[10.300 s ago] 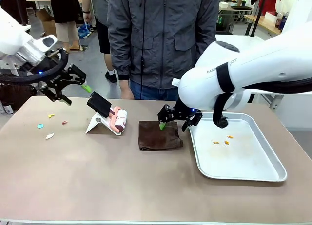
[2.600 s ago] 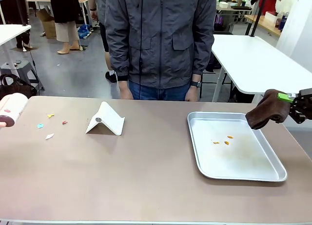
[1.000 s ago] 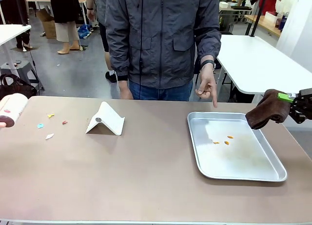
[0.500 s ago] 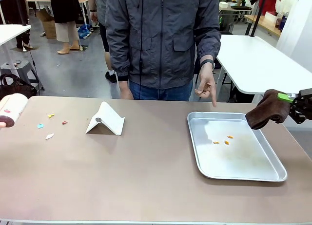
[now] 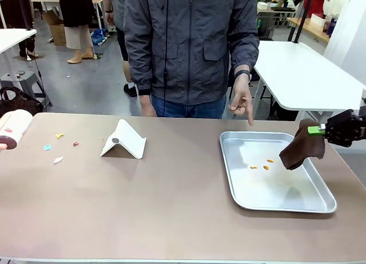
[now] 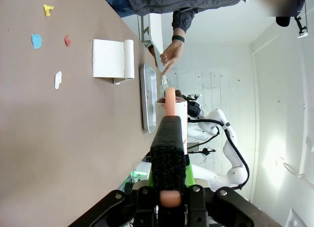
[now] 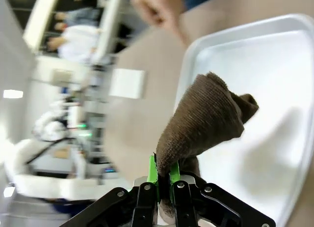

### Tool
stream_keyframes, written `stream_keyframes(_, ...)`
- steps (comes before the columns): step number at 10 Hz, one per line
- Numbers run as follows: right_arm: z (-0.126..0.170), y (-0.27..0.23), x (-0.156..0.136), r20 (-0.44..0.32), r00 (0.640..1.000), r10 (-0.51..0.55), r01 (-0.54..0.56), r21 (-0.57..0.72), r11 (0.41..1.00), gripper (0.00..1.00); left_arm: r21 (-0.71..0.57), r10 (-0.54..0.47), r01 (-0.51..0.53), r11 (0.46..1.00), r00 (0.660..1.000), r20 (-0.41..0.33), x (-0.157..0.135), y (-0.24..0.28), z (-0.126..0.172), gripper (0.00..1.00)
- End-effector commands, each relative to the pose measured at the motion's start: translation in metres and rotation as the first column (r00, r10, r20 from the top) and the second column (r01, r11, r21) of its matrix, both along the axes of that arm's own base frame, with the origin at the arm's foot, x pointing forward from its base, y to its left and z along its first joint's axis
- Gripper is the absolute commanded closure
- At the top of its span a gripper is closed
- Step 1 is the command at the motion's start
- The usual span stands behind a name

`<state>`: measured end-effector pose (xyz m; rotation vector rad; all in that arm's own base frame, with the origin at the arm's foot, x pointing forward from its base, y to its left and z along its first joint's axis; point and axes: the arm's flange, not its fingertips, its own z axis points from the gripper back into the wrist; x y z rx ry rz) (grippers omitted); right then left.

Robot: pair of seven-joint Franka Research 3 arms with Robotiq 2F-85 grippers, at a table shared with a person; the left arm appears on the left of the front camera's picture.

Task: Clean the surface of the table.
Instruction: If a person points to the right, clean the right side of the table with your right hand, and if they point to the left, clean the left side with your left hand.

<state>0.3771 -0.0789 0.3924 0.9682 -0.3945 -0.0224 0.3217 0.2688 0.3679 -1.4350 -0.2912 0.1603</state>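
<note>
- At the front view's centre, the table [image 5: 143, 201] spreads wide under a metal tray [image 5: 274, 187]. Near the tray's right side, the right gripper [image 5: 317, 130] is clamped on a brown cloth [image 5: 300, 150] hanging above the tray, where a person's hand [image 5: 241, 102] points.
- Left wrist view: the left gripper [image 6: 168, 180] is clamped tight on a lint roller [image 6: 168, 143] by its black handle, with the table alongside.
- Right wrist view: green pads pinch the cloth over the tray.

Right end effector [image 5: 318, 130] moved inward, brown cloth [image 5: 300, 150] now hanging over the tray's [image 5: 274, 190] right rim
</note>
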Motion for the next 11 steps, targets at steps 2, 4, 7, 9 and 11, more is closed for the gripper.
stream_keyframes(2, 0.011, 0.036, 0.014, -0.023, 1.0, 0.01, -0.019, -0.425, 0.905, 0.9, 0.001, 0.0, 0.0, 1.0, 1.0, 0.007, -0.003, -0.002, 0.003, 1.0)
stream_keyframes(4, 0.017, 0.051, 0.024, -0.023, 0.999, 0.025, -0.033, -0.571, 0.82, 0.9, 0.001, 0.0, 0.0, 1.0, 1.0, 0.007, -0.003, -0.002, 0.003, 1.0)
stream_keyframes(7, 0.015, 0.069, 0.039, -0.067, 0.996, 0.061, -0.09, -0.758, 0.646, 0.9, 0.001, 0.0, 0.0, 1.0, 1.0, 0.007, -0.003, -0.002, 0.003, 1.0)
stream_keyframes(9, 0.012, 0.076, 0.045, -0.079, 0.994, 0.077, -0.109, -0.8, 0.59, 0.9, 0.001, 0.0, 0.0, 1.0, 1.0, 0.007, -0.003, -0.002, 0.003, 1.0)
stream_keyframes(11, -0.006, 0.082, 0.054, -0.097, 0.993, 0.06, -0.114, -0.796, 0.594, 0.9, 0.001, 0.0, 0.0, 1.0, 1.0, 0.007, -0.003, -0.002, 0.003, 1.0)
